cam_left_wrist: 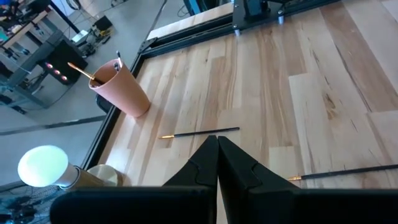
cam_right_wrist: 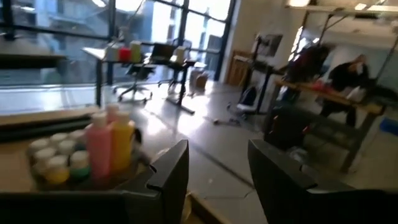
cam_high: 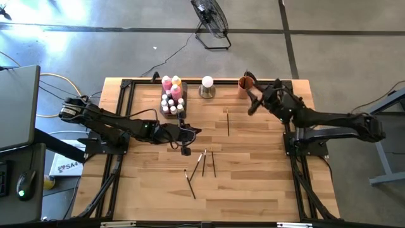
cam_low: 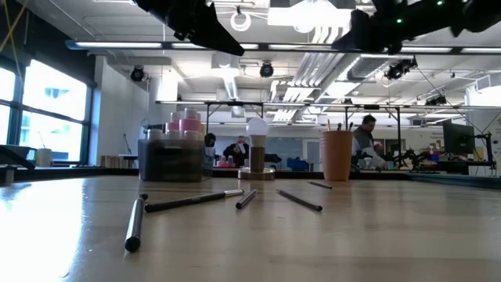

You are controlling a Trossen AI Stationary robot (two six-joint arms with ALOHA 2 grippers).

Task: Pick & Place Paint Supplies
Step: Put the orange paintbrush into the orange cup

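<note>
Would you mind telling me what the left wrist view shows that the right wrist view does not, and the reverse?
Only the left wrist view shows the orange cup with brushes in it, the white ball, a paintbrush lying on the wooden table, and the shut left gripper.

Only the right wrist view shows the pink bottle, the yellow bottle, the small white-capped bottles, and the open, empty right gripper.

Both look past their own dark fingers into the room beyond.

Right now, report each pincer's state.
Left pincer: closed, holding nothing, above the table's middle.
Right pincer: open, holding nothing, by the orange cup.
</note>
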